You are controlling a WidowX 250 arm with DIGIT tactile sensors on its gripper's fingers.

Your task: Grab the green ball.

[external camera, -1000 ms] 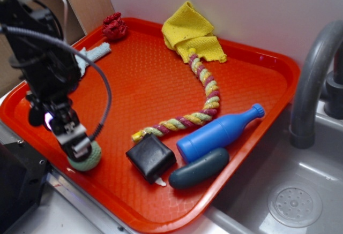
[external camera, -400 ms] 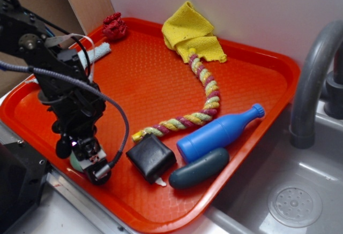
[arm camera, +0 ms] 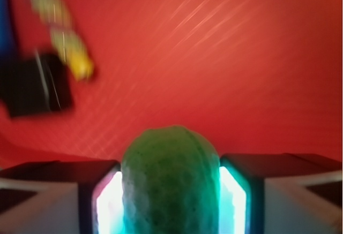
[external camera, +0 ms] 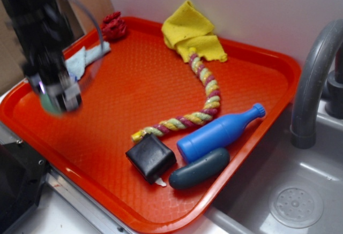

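In the exterior view the hand (external camera: 53, 97) is a motion-blurred dark shape above the left part of the red tray (external camera: 144, 78), well left of the black block (external camera: 150, 157). A pale green smear at its lower tip is the green ball (external camera: 49, 104), raised off the tray floor. The black block lies near the tray's front edge. Just right of the block sits a dark teal capsule (external camera: 199, 168), and a blue bottle (external camera: 220, 133) lies just behind that capsule. A twisted rope toy (external camera: 201, 97) runs from just behind the block toward a yellow cloth (external camera: 192, 32) at the tray's back. A red crumpled thing (external camera: 114, 26) rests in the back left corner, far behind the block. A grey faucet (external camera: 313, 78) stands beyond the tray's right side.

In the wrist view the green ball (arm camera: 170, 183) is squeezed between the two fingers (arm camera: 104, 202), both pads pressed against its sides, so the hand (arm camera: 170, 202) is closed on it. The black block (arm camera: 35, 84) shows blurred at upper left, with the rope toy's (arm camera: 69, 46) end just right of it.
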